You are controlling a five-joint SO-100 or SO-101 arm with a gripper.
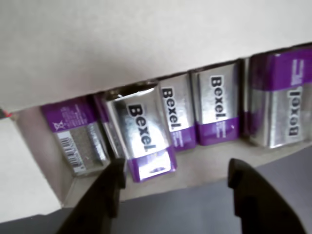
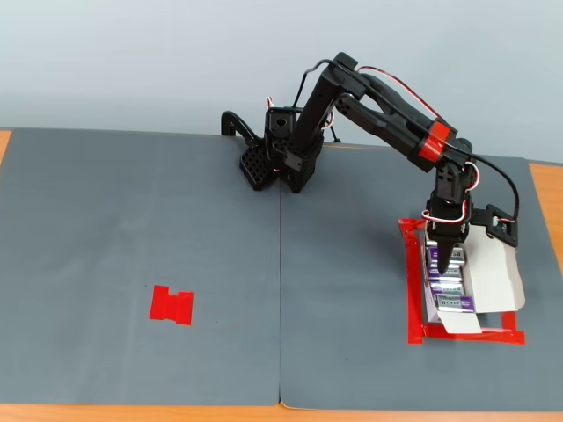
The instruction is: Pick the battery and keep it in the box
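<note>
Wrist view: fingers (image 1: 173,187) part open, empty, at 6 o'clock below the battery (image 1: 141,134) lying tilted inside the box (image 1: 97,53) beside others. Fixed view: poised over the box at 4 o'clock of the worktop (image 2: 141,220). Placement apparently done; retreat remaining.

Silver battery (image 1: 141,134) with purple end and black lettering; white box (image 2: 493,272); black pincer (image 1: 173,187); red tape outline (image 2: 413,290).

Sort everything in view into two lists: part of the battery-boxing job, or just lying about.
Job: tilted battery just below the gripper, open; box; batteries already lined up inside.
Lying about: red tape patch; red tape outline; grey mat.
</note>
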